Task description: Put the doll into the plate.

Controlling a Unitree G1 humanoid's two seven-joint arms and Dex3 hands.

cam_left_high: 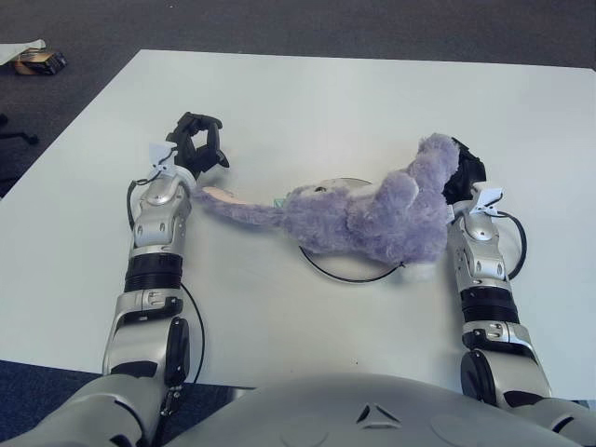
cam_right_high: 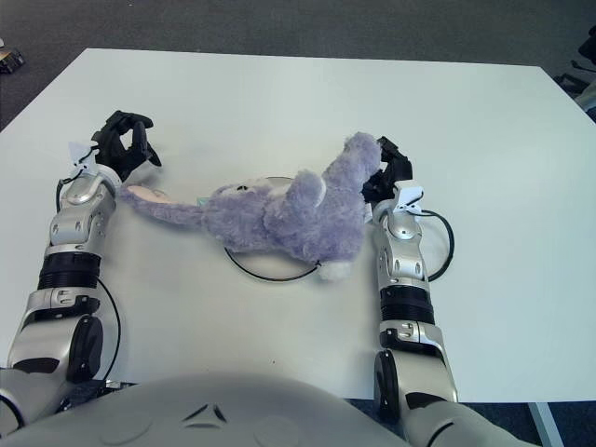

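A fluffy purple doll (cam_left_high: pixel 372 219) lies stretched across the round dark-rimmed plate (cam_left_high: pixel 349 277) in the middle of the white table, covering most of it. One long limb with a pink tip (cam_left_high: pixel 216 194) reaches left off the plate. My right hand (cam_left_high: pixel 464 173) sits at the doll's raised right end, its black fingers closed against the plush. My left hand (cam_left_high: pixel 198 142) is just above the pink tip, apart from it, fingers curled with nothing in them.
The white table (cam_left_high: pixel 326 102) extends far behind the plate, with its left edge running diagonally past my left arm. A small box (cam_left_high: pixel 39 61) lies on the dark carpet at the far left. Black cables loop beside both wrists.
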